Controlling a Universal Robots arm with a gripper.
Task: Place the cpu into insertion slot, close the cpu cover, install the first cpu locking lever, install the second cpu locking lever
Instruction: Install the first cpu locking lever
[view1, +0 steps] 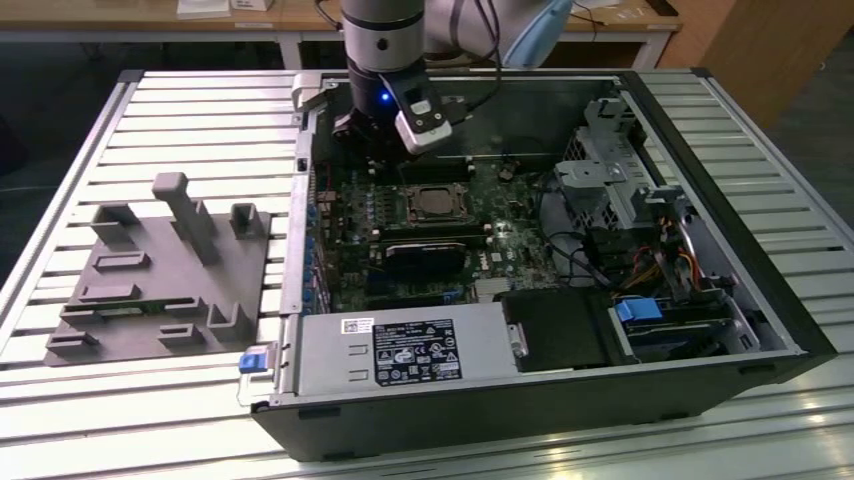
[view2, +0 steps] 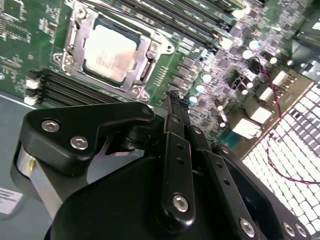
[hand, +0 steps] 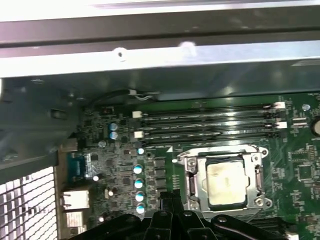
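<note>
With the cpu (view2: 109, 52) seated in the insertion slot (view2: 138, 90) under the lowered cpu cover (view2: 146, 54), the tool (view2: 172, 95) hovers just beside it, tips pressed together and empty; lever locking seems in hand, calling for fine tip placement.

In the exterior view the arm (view1: 384, 40) runs off the picture's edge, and the insertion slot (view1: 434, 203) is too small to tell how its levers lie. In the second wrist view the gripper (view2: 173, 96) hides part of the motherboard (view2: 20, 30).
</note>
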